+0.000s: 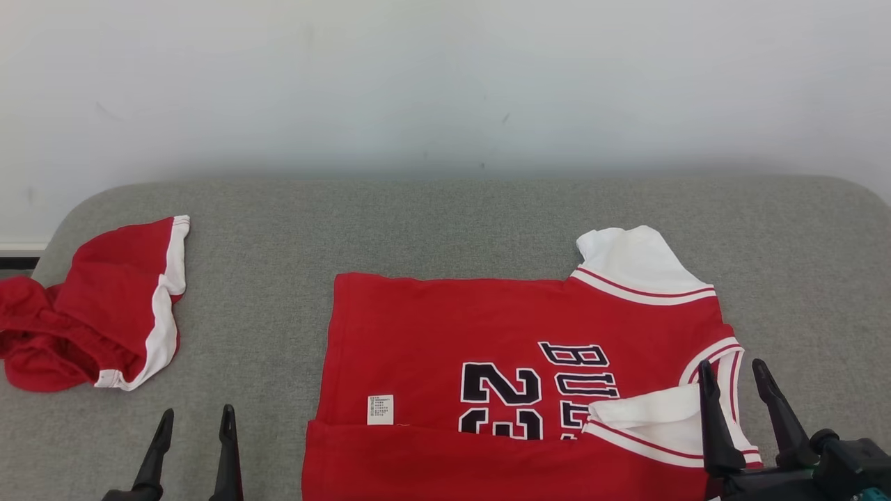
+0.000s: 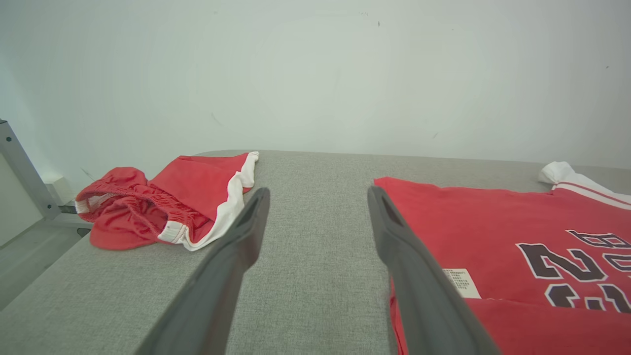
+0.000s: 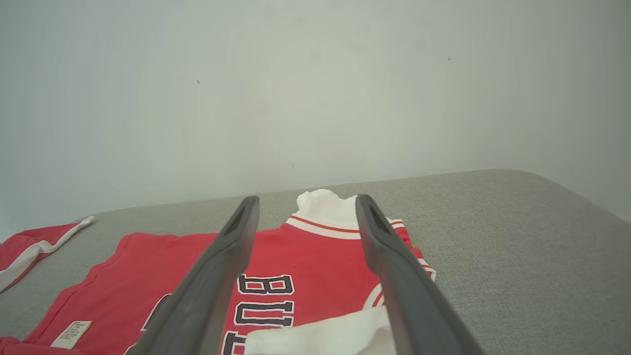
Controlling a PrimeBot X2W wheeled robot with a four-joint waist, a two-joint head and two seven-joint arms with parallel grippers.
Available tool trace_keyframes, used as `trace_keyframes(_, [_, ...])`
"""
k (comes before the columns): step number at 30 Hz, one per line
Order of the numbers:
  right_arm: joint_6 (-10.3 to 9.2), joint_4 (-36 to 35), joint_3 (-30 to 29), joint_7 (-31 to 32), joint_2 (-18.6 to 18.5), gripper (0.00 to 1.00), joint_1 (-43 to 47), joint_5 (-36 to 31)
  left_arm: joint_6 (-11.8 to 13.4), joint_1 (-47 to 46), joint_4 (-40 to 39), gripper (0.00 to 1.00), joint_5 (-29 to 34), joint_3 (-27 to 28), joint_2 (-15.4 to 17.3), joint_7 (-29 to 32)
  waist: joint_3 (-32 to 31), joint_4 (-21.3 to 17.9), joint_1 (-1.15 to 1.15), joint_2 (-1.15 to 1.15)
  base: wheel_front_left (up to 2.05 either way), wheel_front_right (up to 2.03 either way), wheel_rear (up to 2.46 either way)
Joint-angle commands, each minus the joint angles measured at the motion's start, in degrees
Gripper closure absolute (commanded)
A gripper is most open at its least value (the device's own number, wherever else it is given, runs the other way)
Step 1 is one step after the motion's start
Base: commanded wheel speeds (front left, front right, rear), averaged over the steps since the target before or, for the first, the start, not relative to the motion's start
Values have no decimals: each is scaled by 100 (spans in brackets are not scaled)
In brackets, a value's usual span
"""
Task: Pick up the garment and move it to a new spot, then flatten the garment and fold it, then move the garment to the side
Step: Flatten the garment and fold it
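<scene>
The garment (image 1: pixel 487 334) is a red jersey with white sleeves and black lettering, lying flat on the grey table (image 1: pixel 445 216) with its near edge folded over. It also shows in the left wrist view (image 2: pixel 493 231) and the right wrist view (image 3: pixel 305 266). My left gripper (image 1: pixel 193 421) stands open over bare table, to the left of the jersey's hem (image 2: pixel 318 195). My right gripper (image 1: pixel 734 372) is open above the jersey's near white sleeve and collar, with nothing between its fingers (image 3: pixel 304 204).
Crumpled red shorts with white trim (image 1: pixel 97 309) lie at the table's far left (image 2: pixel 162 202). A white wall (image 1: pixel 445 83) rises right behind the table. A metal frame leg (image 2: pixel 24 172) stands off the table's left end.
</scene>
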Motion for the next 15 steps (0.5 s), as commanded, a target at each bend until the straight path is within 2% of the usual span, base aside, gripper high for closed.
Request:
trace_keyframes(1, [1, -27, 31, -28, 27, 0, 44, -45, 3, 70, -36, 0, 44, 39, 6, -17, -6, -12, 0, 0, 0, 0, 0])
trace_keyframes(15, [1, -29, 90, -101, 142, 0, 77, -188, 1, 165, -148, 0, 122, 186, 47, -18, -47, -48, 0, 0, 0, 0, 0])
